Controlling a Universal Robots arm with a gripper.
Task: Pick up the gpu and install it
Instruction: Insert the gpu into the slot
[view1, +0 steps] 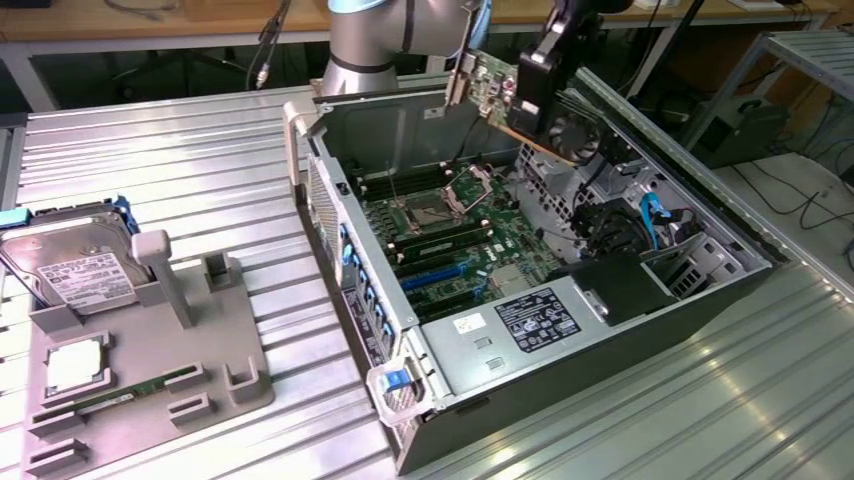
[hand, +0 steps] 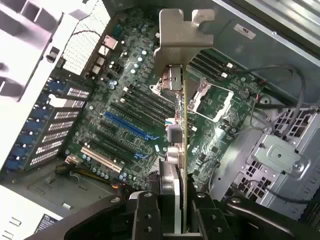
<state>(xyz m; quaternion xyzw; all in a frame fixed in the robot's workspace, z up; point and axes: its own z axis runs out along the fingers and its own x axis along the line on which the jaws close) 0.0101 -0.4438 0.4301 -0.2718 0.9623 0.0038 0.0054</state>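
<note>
Holding the gpu (hand: 183, 150) between the two black fingers (hand: 145, 212) of my tool (hand: 174, 202), I see the card edge-on in the wrist view. The fingers are closed only part of the way, and they press on the two flat faces of the card, so the tool has it firmly. The silver bracket (hand: 180, 35) is at the end of the card that is away from the tool.

In the exterior view the gpu hangs in the air over the open computer case (view1: 334, 200), above the end of the case that is nearest to the grey arm (view1: 374, 40). It does not touch the case, and it is not yet seated in any slot.

Below the card lies the green motherboard (hand: 125, 110). On it there is a long blue slot (hand: 127, 125), with a white slot (hand: 102, 157) beside it. The CPU socket (hand: 210, 102) with its metal frame is on the other side of the card's edge. At the near end of the case in the exterior view sits a silver box with a black label (view1: 534, 320).

The case lies on its side on a ribbed metal surface (view1: 174, 160). Well apart from it, toward the exterior view's left, a grey tray (view1: 147, 380) rests on the same surface. A silver hard drive (view1: 80, 275) leans in the tray, and a narrow green RAM stick (view1: 127, 390) lies in the tray too.
</note>
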